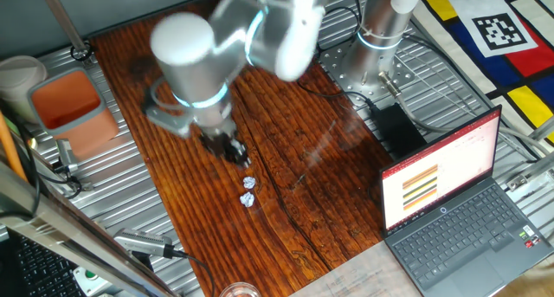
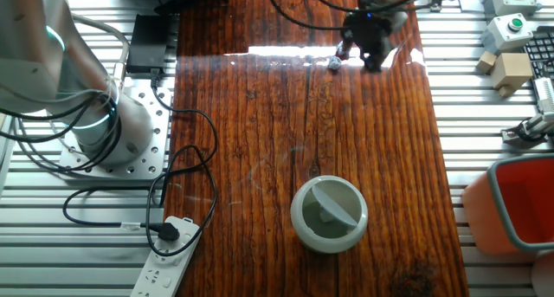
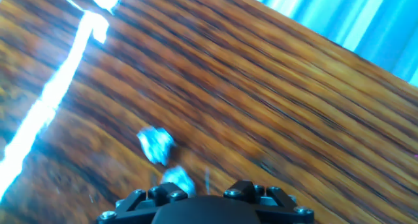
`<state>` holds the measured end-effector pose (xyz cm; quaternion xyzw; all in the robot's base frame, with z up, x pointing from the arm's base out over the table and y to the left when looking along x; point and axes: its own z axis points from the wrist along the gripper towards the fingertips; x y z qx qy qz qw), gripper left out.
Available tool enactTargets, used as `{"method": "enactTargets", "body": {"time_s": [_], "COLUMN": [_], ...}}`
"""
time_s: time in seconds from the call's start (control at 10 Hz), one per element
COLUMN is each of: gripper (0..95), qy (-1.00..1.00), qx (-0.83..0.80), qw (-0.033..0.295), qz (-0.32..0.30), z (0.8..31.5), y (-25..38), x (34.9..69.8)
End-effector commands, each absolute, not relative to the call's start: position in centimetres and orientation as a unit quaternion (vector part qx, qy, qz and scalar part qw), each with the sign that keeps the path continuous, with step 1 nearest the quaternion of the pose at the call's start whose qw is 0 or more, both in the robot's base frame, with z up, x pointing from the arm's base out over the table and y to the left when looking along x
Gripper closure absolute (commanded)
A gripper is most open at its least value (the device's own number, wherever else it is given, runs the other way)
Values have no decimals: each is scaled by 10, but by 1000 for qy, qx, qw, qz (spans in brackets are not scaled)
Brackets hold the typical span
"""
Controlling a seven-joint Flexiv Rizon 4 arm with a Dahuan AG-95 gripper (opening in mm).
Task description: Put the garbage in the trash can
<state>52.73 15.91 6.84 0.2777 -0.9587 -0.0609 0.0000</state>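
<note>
While gripper [image 1: 237, 151] hovers just beside paper wads [image 1: 248, 190] on table [image 1: 294, 219], its fingers are parted.

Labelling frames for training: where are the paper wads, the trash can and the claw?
paper wads [image 1: 248, 190]: one fixed view, between two wads.
trash can [image 2: 299, 217]: the other fixed view, left rim.
claw [image 1: 241, 158]: one fixed view, fingertips.
</note>
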Motion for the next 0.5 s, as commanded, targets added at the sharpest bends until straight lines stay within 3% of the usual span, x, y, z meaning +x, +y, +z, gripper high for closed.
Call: {"method": "enactTargets", "body": {"time_s": [0.1,0.4,0.5], "gripper": [380,380,570], "qy": [-958,-957,-956], "qx": [273,278,283], "qw": [-19,-21,-20], "qz": [-80,-76,-73], "z": [52,33,28], "y": [180,179,176], "x": [523,519,517]}}
